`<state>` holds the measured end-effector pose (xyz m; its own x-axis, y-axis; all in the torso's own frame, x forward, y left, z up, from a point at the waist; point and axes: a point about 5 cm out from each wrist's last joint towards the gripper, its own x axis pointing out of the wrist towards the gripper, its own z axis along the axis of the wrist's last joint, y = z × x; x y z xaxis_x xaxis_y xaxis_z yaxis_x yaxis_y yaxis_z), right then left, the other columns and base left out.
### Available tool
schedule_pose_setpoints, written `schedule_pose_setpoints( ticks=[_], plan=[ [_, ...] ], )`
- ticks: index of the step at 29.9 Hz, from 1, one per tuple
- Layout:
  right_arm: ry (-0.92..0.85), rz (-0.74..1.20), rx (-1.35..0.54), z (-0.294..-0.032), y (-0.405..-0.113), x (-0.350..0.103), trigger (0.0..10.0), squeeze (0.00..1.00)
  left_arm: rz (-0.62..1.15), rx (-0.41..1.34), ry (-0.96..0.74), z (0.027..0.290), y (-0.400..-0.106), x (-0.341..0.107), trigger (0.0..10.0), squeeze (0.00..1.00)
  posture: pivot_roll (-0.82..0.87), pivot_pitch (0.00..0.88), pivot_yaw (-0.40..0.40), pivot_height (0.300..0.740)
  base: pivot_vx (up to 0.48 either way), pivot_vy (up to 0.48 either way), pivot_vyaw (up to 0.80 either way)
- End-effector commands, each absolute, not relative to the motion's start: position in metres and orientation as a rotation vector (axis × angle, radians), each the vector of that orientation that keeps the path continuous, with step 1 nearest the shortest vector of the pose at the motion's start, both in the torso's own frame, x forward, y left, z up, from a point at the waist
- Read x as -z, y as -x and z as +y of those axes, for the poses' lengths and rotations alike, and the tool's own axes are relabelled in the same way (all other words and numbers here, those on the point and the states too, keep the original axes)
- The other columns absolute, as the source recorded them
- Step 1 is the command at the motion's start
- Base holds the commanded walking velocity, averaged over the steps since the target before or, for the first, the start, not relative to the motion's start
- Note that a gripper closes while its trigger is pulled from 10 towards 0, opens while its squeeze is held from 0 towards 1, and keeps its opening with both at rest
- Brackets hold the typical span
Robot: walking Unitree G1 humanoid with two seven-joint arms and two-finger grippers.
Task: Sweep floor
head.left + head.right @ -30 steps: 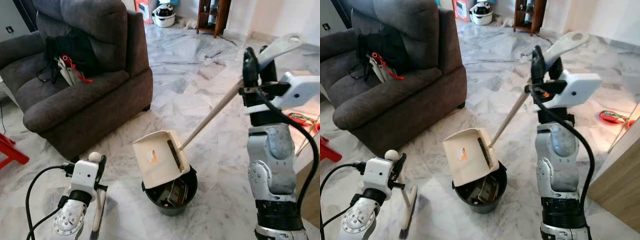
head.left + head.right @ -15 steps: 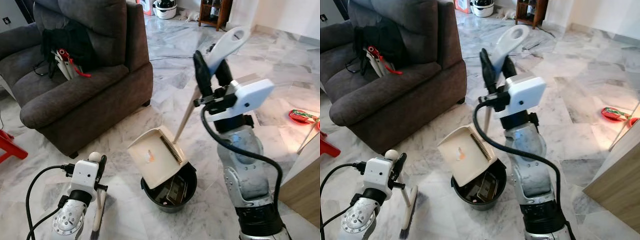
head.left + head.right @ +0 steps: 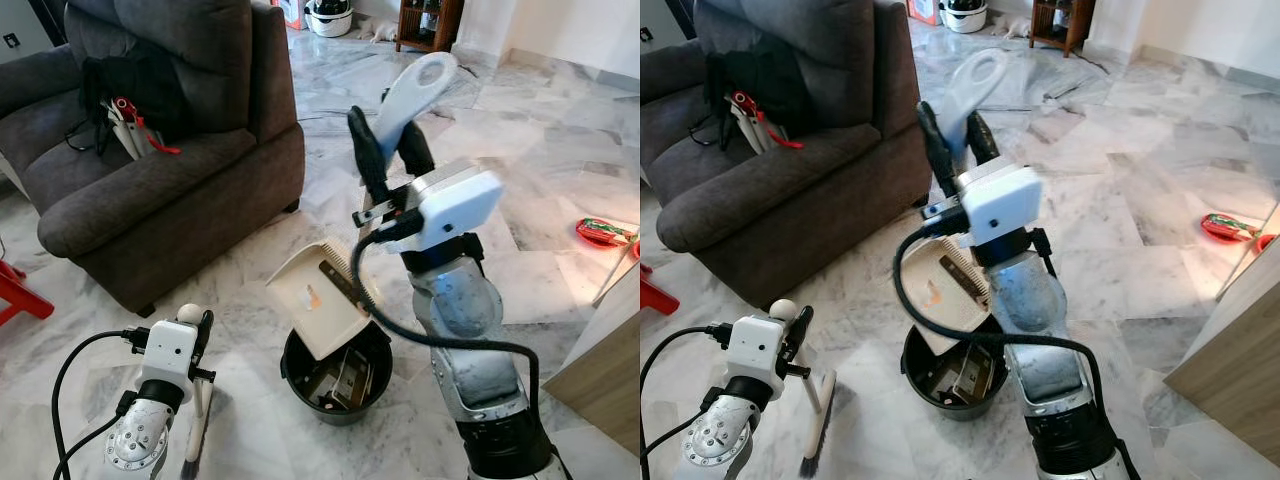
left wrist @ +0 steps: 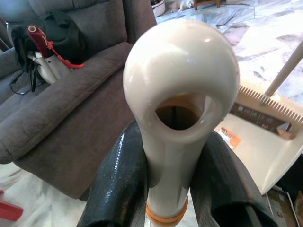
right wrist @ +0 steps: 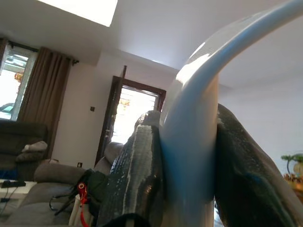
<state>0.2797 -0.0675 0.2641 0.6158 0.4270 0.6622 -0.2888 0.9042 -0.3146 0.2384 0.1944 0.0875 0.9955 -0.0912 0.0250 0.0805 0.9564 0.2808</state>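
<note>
A cream dustpan [image 3: 318,298] on a long handle [image 5: 194,142] hangs steeply tilted, its lip down over a black bin [image 3: 335,378] that holds bits of rubbish. My right gripper [image 3: 392,140] is shut on the upper end of that handle, above the bin. Low at the left, my left gripper [image 3: 196,330] is shut on the top of a short cream broom handle [image 4: 177,94]. The broom head [image 3: 195,432] rests on the marble floor beside it. The dustpan's comb edge [image 4: 267,101] shows past the broom handle in the left wrist view.
A dark grey sofa [image 3: 150,170] with a black bag [image 3: 140,95] stands at the left, close behind the bin. A red stool [image 3: 20,295] is at the far left, a wooden cabinet [image 3: 600,370] at the right, and a red wrapper [image 3: 605,233] on the floor.
My right arm has swung left and raised the dustpan handle nearly upright, tipping the pan more steeply over the bin. The left gripper and broom have stayed put.
</note>
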Motion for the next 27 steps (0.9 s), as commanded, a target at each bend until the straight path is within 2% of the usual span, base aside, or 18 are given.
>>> schedule_pose_setpoints(
  ticks=[1,14,25,27],
  plan=[
    [0.183,-0.93,-0.43,-0.061,-0.267,-0.283,10.0,0.0,-0.062,0.078,-0.31,0.198,-0.239,-0.092,10.0,0.0,0.06,0.096,0.095,0.74,0.0,0.0,0.0],
    [0.334,-0.962,-0.385,-0.06,-0.267,-0.278,10.0,0.0,-0.056,0.082,-0.311,0.198,-0.239,-0.091,10.0,0.0,0.06,0.098,0.097,0.74,0.0,0.0,0.0],
    [0.356,-0.957,-0.366,-0.063,-0.27,-0.276,10.0,0.0,-0.053,0.08,-0.312,0.198,-0.238,-0.091,10.0,0.0,0.06,0.1,0.095,0.74,0.0,0.0,0.0],
    [0.31,-0.87,-0.292,-0.074,-0.28,-0.269,10.0,0.0,-0.05,0.082,-0.311,0.198,-0.238,-0.09,10.0,0.0,0.06,0.099,0.095,0.74,0.0,0.0,0.0]
  ],
)
